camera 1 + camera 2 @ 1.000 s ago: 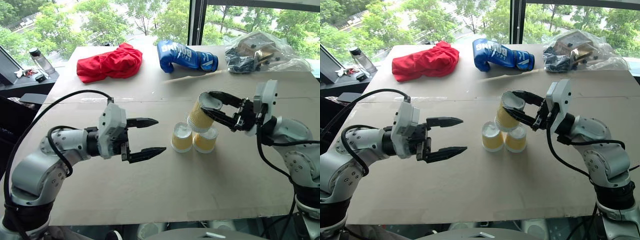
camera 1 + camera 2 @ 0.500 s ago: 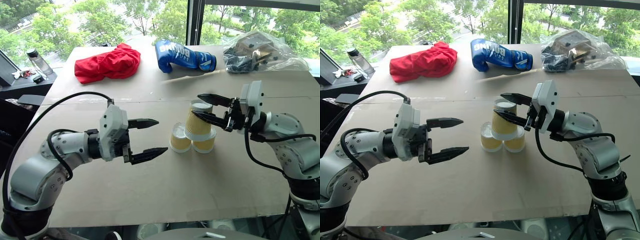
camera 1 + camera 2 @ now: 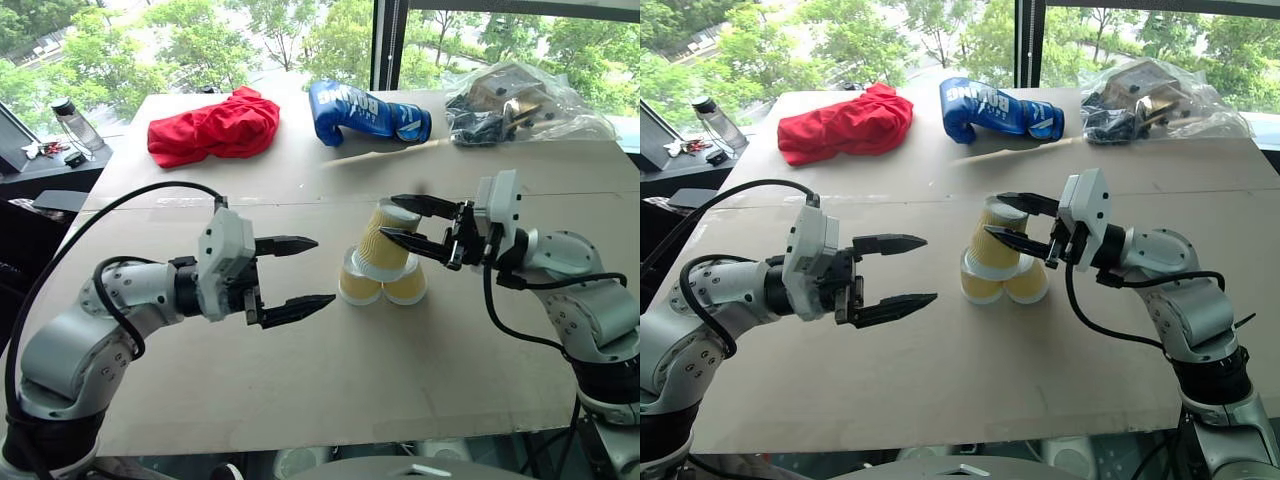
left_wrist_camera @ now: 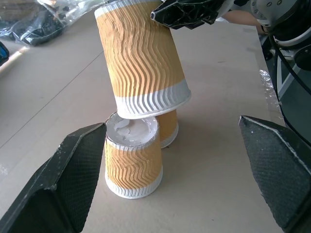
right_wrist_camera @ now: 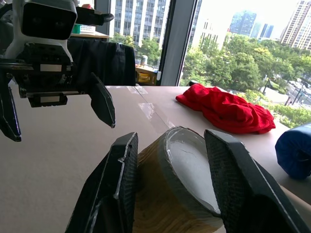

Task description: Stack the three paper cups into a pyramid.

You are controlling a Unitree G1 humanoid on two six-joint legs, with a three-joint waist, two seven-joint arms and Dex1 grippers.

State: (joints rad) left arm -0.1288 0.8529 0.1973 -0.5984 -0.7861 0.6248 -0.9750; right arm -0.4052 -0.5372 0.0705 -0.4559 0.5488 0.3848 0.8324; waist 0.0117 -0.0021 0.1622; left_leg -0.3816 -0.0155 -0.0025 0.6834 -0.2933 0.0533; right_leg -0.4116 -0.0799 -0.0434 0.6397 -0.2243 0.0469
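Yellow ribbed top cup [image 3: 384,243] clamped near its upper end between both fingers of right gripper [image 3: 408,219], tilted, white rim held just above the two base cups. Left base cup [image 3: 356,285] and right base cup [image 3: 408,286] upside down, white bases up, touching each other on brown cardboard table [image 3: 330,390]. Left gripper [image 3: 302,272] higher than the base cups, some way off from the left base cup on its far side from the right gripper, fingers spread wide, holding nothing. Beyond the cups, along the table's far edge: red cloth [image 3: 215,124], blue boxing glove [image 3: 367,112], clear plastic bag [image 3: 520,102].
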